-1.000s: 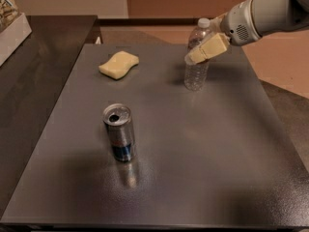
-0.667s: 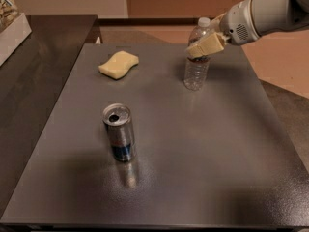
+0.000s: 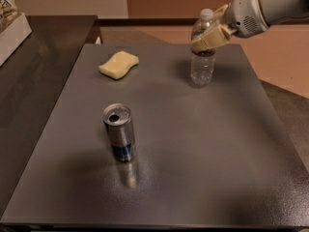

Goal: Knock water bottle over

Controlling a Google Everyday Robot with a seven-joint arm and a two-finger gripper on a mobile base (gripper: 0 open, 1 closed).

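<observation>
The water bottle (image 3: 202, 70) is being shown held upright over the far right part of the grey table (image 3: 207, 149), with its base lifted slightly off the surface. Its white cap is being seen just above the gripper (image 3: 211, 36), and its clear ribbed lower body just below. The gripper is being held against the upper part of the bottle, at about the height of the label band, most of which is being covered by the gripper's tan end. How far the gripper is open cannot be told, but the bottle is being clasped. The gripper is being carried by the white arm (image 3: 270, 4), which is being extended in from the upper right. A silver and blue can (image 3: 119, 132) is being shown upright nearer the front left, well apart from the bottle. A yellow sponge (image 3: 119, 65) is being shown lying flat at the far left of the table.
</observation>
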